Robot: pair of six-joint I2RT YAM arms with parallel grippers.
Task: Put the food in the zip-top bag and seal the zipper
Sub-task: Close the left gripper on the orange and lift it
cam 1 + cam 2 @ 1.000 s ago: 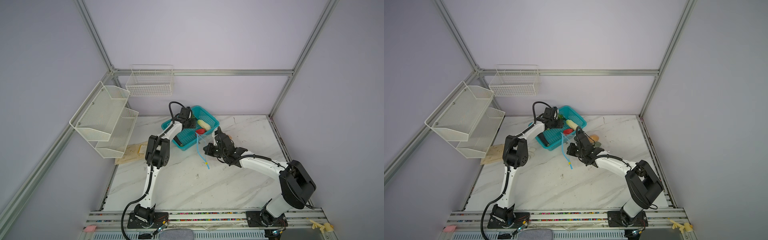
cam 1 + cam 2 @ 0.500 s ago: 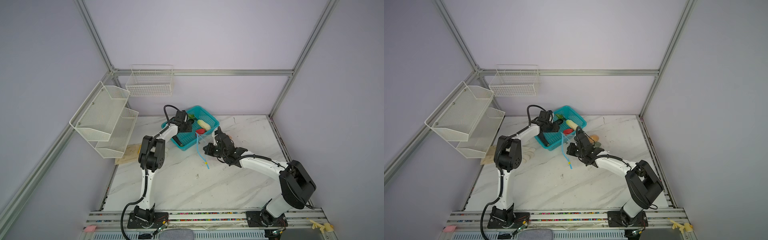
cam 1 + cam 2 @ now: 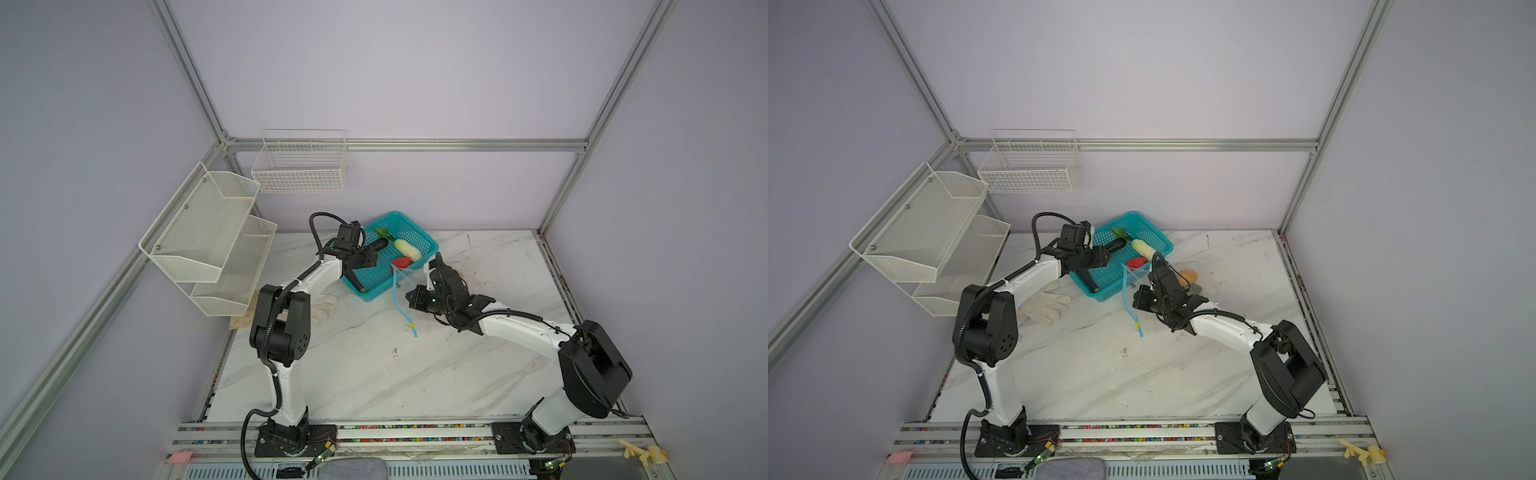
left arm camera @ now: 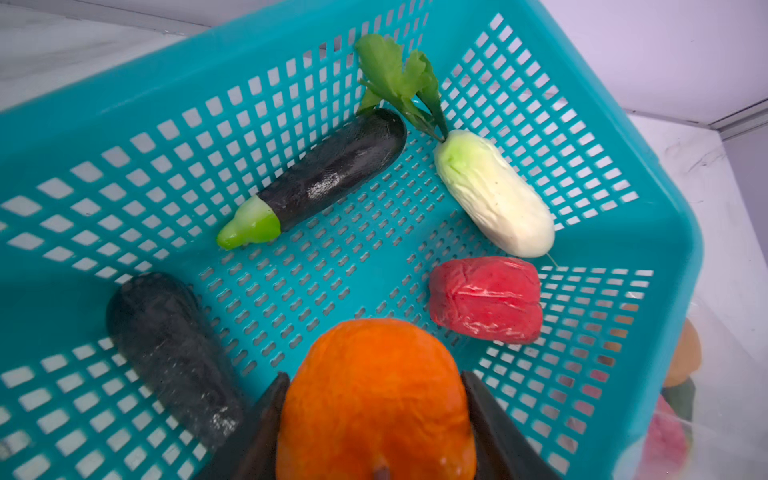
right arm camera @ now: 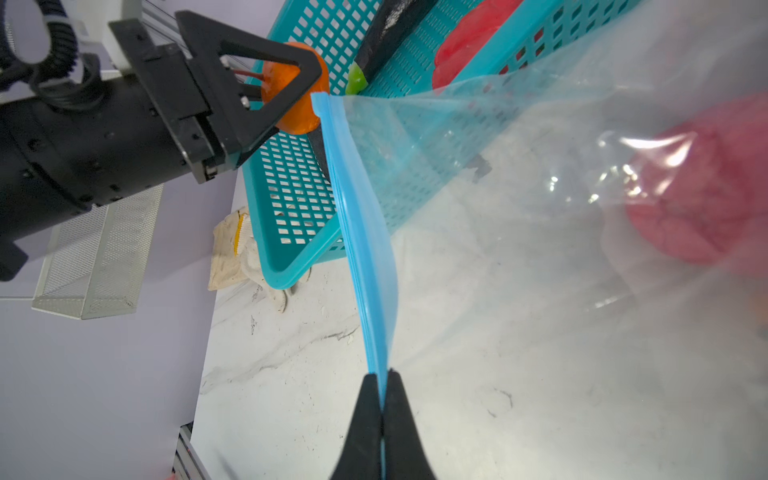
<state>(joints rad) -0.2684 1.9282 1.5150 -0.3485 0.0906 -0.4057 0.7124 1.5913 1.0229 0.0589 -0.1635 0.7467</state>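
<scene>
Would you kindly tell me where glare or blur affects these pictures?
Right wrist view: the zip-top bag throws white glare, and the pink food seen through its film is blurred, while the zipper is sharp. Left wrist view: the nearer eggplant looks soft, the farther eggplant crisp. Both top views: even light, though the teal basket shows small.

My left arm [image 3: 309, 279] stretched forward, elbow [image 3: 282, 328] raised. Left fingers [image 4: 266, 419] part-spread, clamped on orange [image 4: 374, 399], one finger each side. My right arm [image 3: 519, 328] extended forward and inward, forearm well above worktop [image 3: 374, 374]. Right fingers [image 5: 365, 424] pressed together, pinching blue zipper [image 5: 361, 249] strip between tips; strip runs straight out beyond tips. Left fingers beyond right fingertips, off to one side, not touching.
</scene>
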